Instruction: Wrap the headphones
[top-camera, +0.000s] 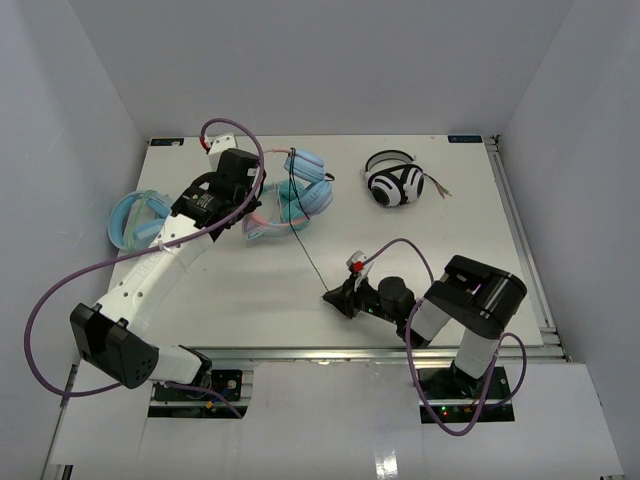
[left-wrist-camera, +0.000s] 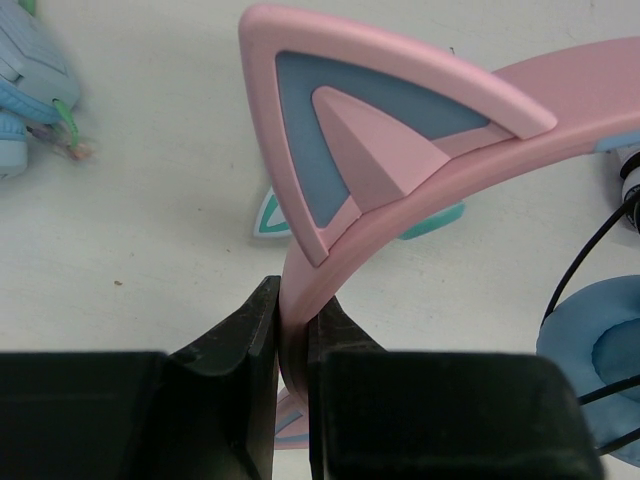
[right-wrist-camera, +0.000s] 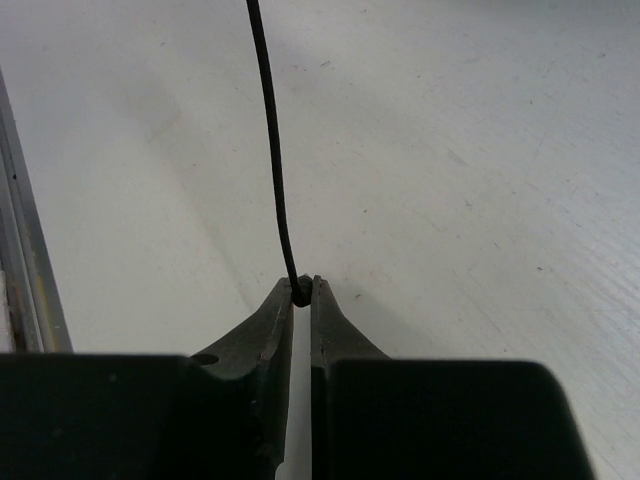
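Currently: headphones (top-camera: 300, 195) lie toward the far edge of the bench (top-camera: 460, 250), left of centre; left gripper (left-wrist-camera: 293, 305) clamps the rigid pink headband (left-wrist-camera: 560, 100); right gripper (right-wrist-camera: 302, 288), by the near edge, pinches the thin black cable (right-wrist-camera: 268, 130). Judged light; cable limp, slippery, so the headband is the sound hold.

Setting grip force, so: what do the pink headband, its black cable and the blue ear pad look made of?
The headband: hard moulded plastic, smooth matte, crisp edges. The cable: thin rubbery-coated wire, curving smoothly; core unseen. The ear pad: probably soft leatherette, rounded and dull.
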